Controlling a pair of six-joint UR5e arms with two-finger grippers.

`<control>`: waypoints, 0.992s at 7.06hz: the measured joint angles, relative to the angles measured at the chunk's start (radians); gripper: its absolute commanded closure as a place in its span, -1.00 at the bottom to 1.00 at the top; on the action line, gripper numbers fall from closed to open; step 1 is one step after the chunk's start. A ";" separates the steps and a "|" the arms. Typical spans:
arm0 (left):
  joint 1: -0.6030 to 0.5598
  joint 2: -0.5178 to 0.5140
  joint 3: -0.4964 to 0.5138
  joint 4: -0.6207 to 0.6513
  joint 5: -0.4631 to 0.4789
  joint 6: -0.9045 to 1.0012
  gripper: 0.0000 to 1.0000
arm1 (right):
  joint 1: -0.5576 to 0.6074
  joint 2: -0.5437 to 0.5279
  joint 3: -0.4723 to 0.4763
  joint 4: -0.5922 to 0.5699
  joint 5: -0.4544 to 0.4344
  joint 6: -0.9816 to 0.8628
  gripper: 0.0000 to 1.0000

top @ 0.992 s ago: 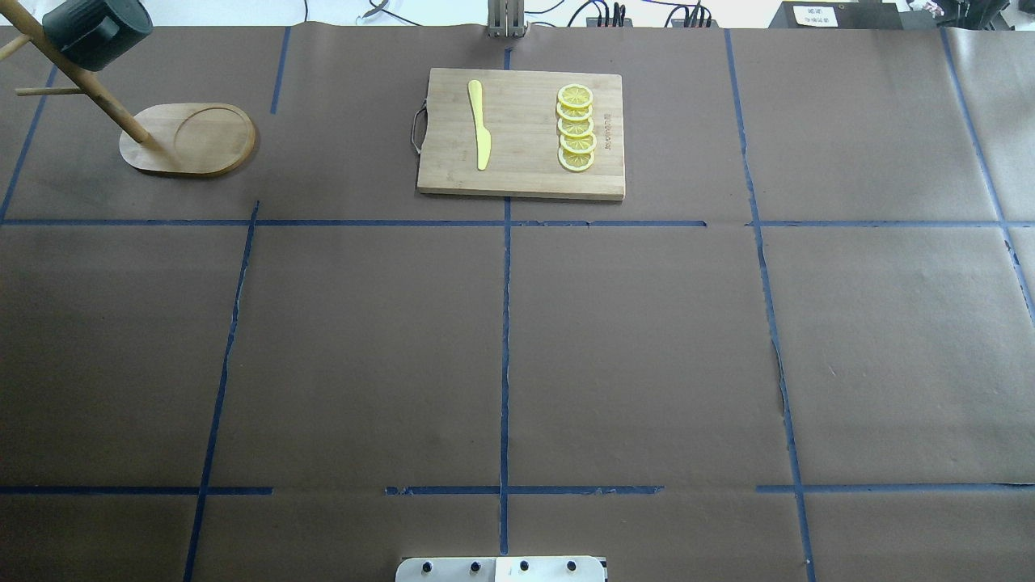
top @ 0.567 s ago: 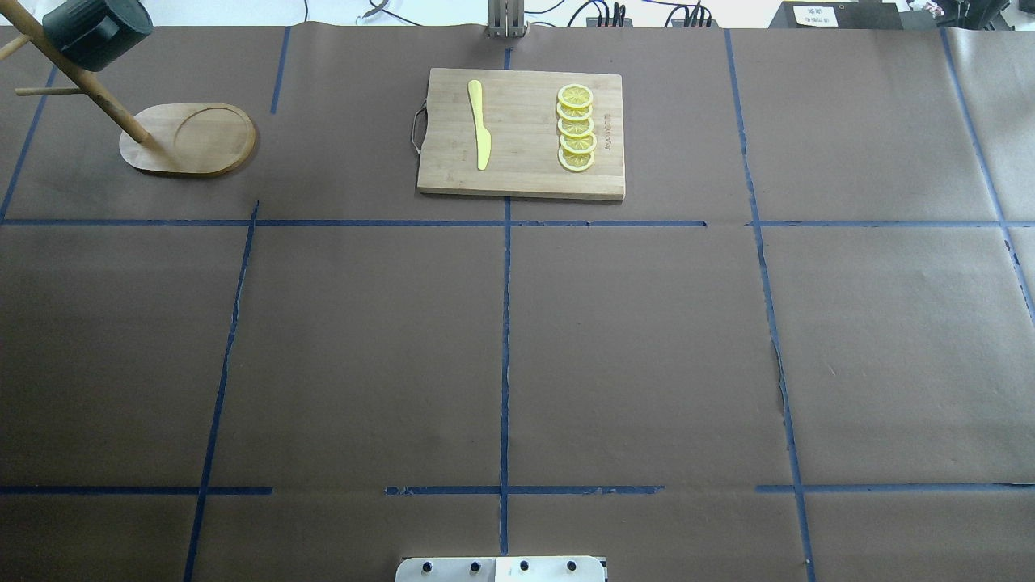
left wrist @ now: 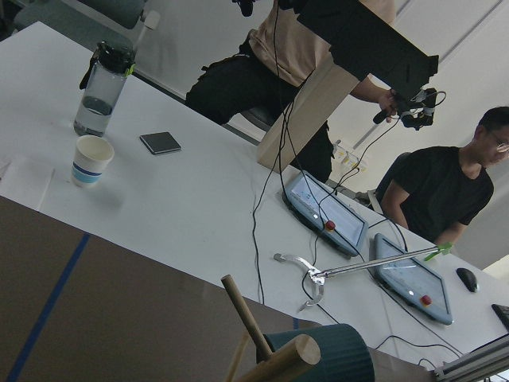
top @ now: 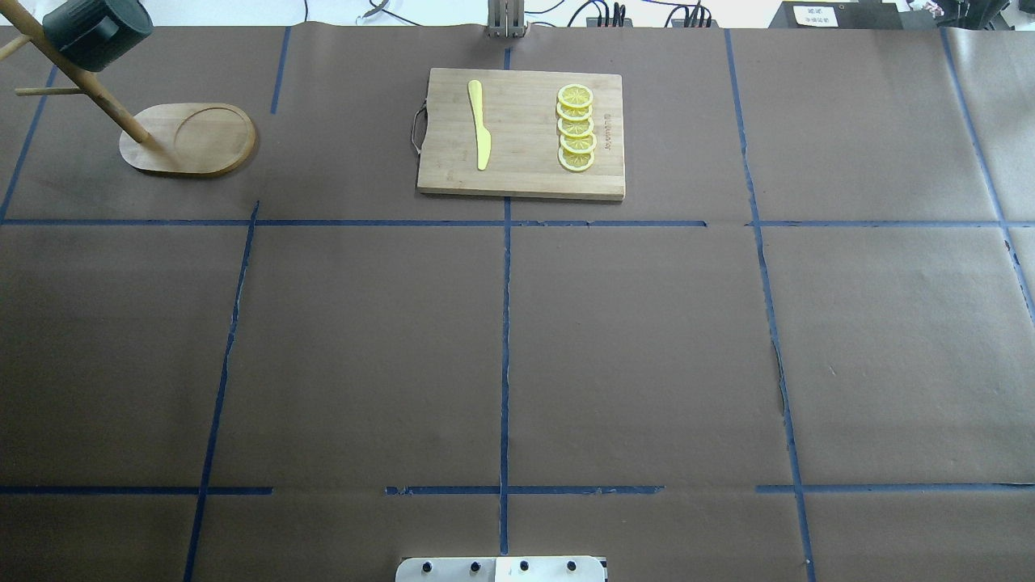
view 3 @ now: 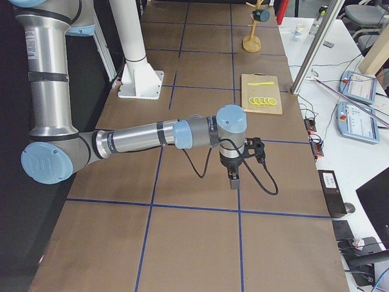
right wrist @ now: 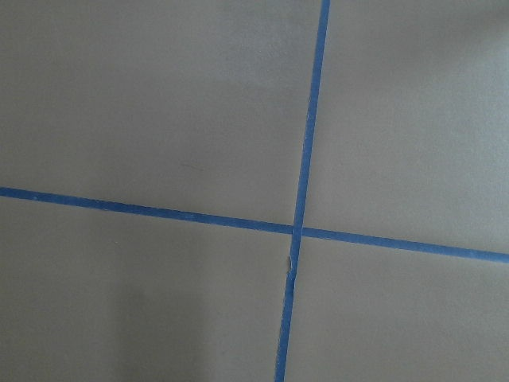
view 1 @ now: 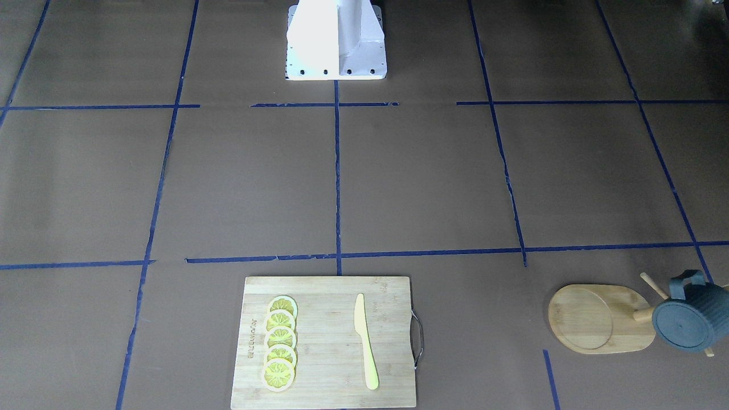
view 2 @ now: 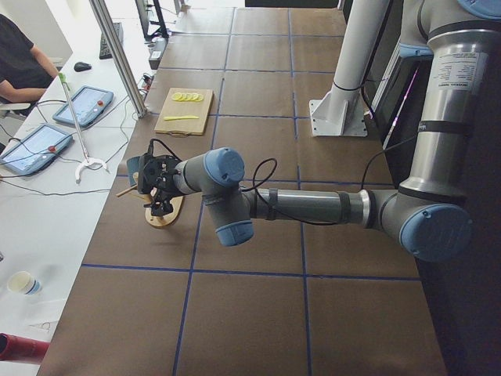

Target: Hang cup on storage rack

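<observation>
The overhead view looks forward and down on the bench [top: 647, 339]; the front-facing view faces it steeply from across. Both share the cutting board [top: 521, 133] and storage rack [top: 190, 139]. Side views look along the bench from its ends.

Cup [left wrist: 342, 358] against storage rack [left wrist: 298, 352], white desk [left wrist: 191, 207] behind

Brown-papered table [top: 647, 339]: cutting board [top: 525, 137], storage rack [top: 202, 137]

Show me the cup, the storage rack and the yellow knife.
cup [view 1: 685, 324]: front-facing view, on its round underside.
storage rack [view 1: 581, 318]: front-facing view, on the oval base's recess.
yellow knife [top: 480, 127]: overhead view, midway along it.
</observation>
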State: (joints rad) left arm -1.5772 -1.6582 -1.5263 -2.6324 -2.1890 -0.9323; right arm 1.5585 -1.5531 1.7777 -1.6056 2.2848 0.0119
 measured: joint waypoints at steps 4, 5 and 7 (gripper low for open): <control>0.000 0.040 -0.041 0.632 0.003 0.611 -1.00 | 0.000 -0.001 -0.035 -0.002 0.008 0.003 -0.99; 0.003 0.035 -0.041 0.821 -0.001 0.739 -1.00 | 0.000 -0.001 -0.046 -0.002 0.013 0.003 -0.99; 0.005 0.004 -0.039 1.137 -0.059 0.960 -1.00 | 0.003 0.000 -0.066 -0.003 0.059 0.004 -0.99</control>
State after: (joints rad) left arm -1.5726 -1.6541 -1.5649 -1.4957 -2.2476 0.0273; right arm 1.5613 -1.5535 1.7112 -1.6083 2.3435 0.0160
